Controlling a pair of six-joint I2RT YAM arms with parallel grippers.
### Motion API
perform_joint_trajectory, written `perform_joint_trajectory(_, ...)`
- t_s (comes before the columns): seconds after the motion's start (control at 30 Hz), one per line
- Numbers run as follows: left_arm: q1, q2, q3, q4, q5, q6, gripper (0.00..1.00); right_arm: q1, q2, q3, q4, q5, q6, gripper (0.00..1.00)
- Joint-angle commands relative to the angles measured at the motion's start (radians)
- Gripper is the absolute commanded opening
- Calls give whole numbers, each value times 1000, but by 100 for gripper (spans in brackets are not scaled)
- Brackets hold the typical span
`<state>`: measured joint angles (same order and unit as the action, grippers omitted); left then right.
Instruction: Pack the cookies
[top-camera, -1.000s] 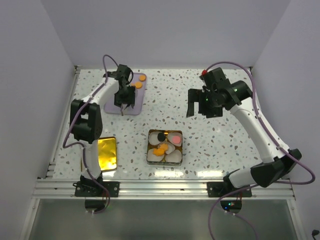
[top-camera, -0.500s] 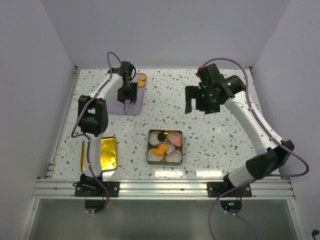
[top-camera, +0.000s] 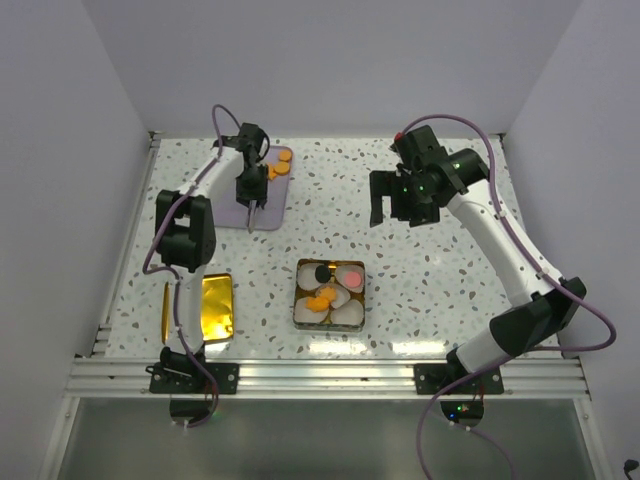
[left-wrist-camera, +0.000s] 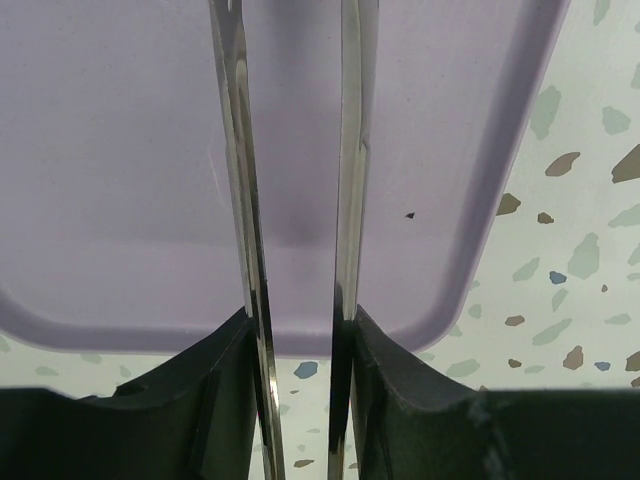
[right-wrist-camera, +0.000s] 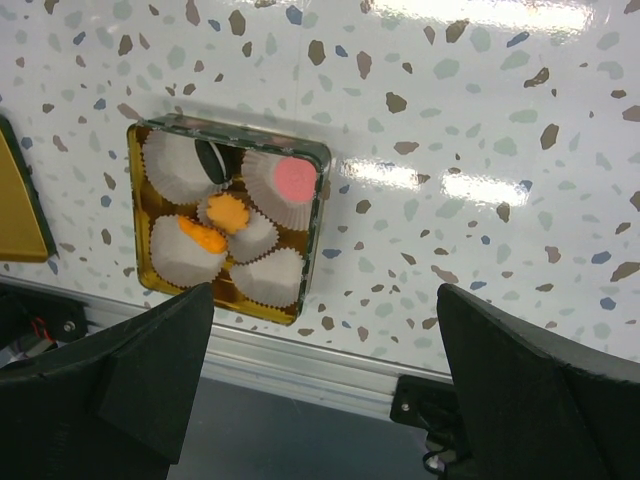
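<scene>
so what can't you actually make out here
- left wrist: left gripper blade tips run off the top edge, so any grip is untellable
- top: orange cookies on the purple tray are small, partly behind the left arm; count unclear
- right wrist: gold lid cut by the left edge

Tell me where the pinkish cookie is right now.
In the top view, the pinkish cookie lies in the far right corner of the open tin at mid-picture, just right of the black cookie.
</scene>
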<state>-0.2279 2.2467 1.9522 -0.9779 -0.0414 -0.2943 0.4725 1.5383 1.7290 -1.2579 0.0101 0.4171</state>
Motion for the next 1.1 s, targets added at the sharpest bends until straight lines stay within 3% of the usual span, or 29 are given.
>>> perform_joint_trajectory(0.0, 15, -50, 27, -4, -17, 17, 36, -5, -23, 20, -1, 8, -15, 97)
perform_joint_trajectory(0.2, 21, -117, 1, -10, -49, 15, 28, -5, -41, 6, 9, -7, -8, 97)
perform_joint_trajectory(0.8, 36, -346, -121, -39, -69, 9, 25, -5, -147, -65, 37, -50, 25, 97)
perform_joint_trajectory(1.07, 35, -432, -217, -13, -9, -22, 24, -6, -194, -88, 28, -61, 35, 97)
